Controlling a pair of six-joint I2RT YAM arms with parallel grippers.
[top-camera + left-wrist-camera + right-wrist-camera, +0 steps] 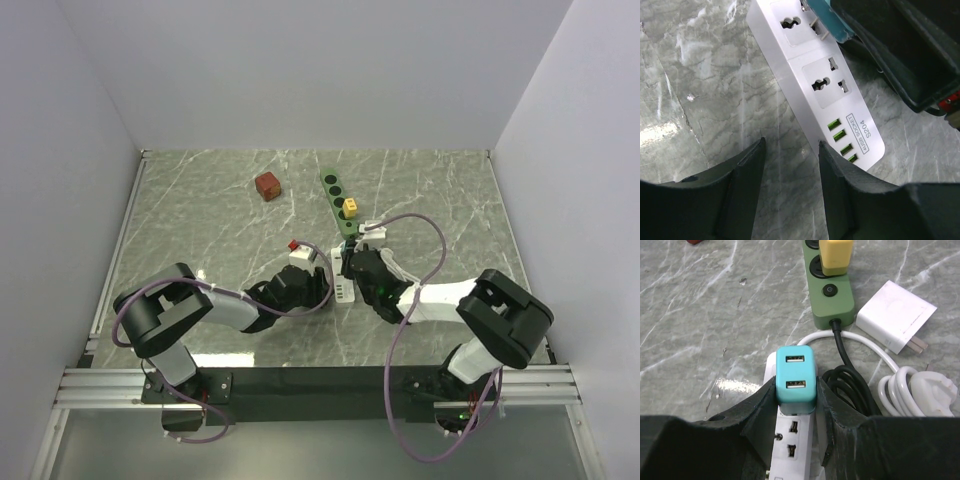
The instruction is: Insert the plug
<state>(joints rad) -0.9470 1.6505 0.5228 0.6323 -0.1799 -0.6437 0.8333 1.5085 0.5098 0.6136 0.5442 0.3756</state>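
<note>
The plug (796, 380) was pinched in the right gripper (796, 401), prongs facing the power strip (825, 85). The left gripper (791, 156) stood spread at its end, probably to steady it.

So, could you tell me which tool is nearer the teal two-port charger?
Right: the right tool grips the teal charger; the left tool sits open by the white power strip's USB end.

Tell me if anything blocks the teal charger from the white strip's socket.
Nothing visible does. The right hand holds the teal charger over the white power strip, prongs bare above its face; the black cable lies beside it.
</note>
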